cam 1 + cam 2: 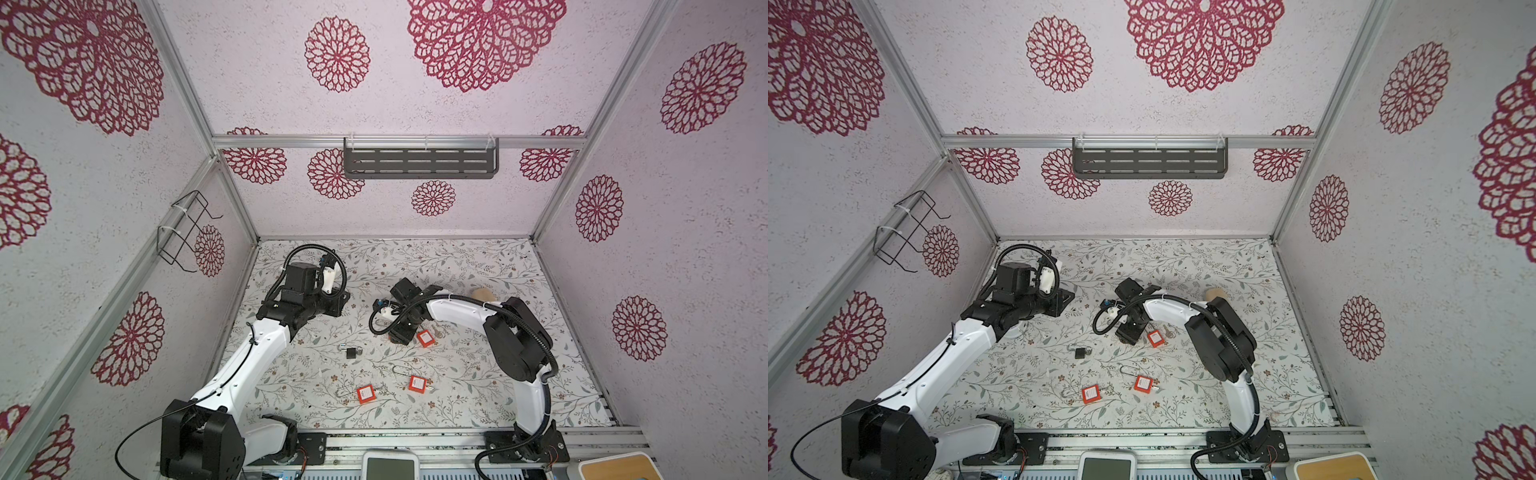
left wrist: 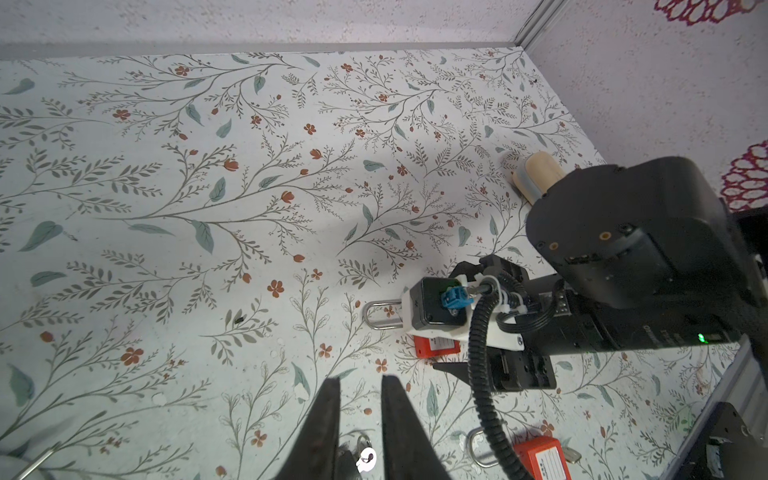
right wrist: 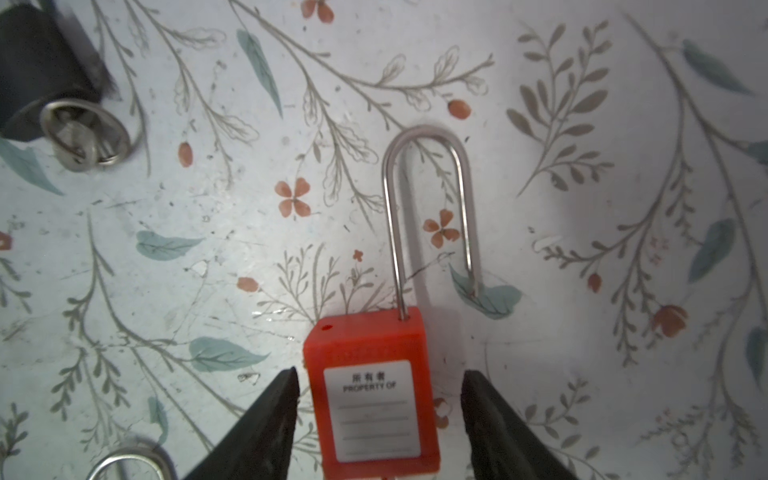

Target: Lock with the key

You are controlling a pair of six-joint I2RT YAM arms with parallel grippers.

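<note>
Your work surface is a pale table (image 1: 478, 270) printed with grey-green sprigs and small rust flowers. It is boxed in by aluminium rails (image 1: 399, 142) and white textured walls (image 1: 374, 220) stamped with crimson rosettes. Take 12 o'clock as the back wall in both top views. A dark slotted shelf (image 1: 420, 162) hangs at 12, a wire basket (image 1: 183, 232) is on the side wall at about 10, and a pale wooden piece (image 1: 484, 294) lies at about 1 o'clock behind your right arm.

The red padlock (image 3: 374, 395) you are working on lies flat near the table's centre, mostly hidden under the right wrist in both top views. Its long axis runs roughly 3 to 9, with the steel shackle (image 3: 428, 137) toward 9 o'clock, straight away from the right gripper (image 3: 378, 374). The shackle is open: one leg sits in the body and the other ends free over the table, clear of the body. The right jaws are apart, one finger on each side of the body, with table showing in both gaps, so nothing is clamped.

A second red padlock (image 1: 424, 338) lies just at 4 o'clock of it, with a key (image 1: 436, 331) at its 3 o'clock end. Two more red padlocks (image 1: 417, 383) (image 1: 365, 394) lie toward 6, and a black padlock (image 1: 352, 352) lies at 8.

Your left gripper (image 2: 360, 380) hangs raised at about 10 o'clock, its jaws a narrow gap apart with nothing between the tips.
</note>
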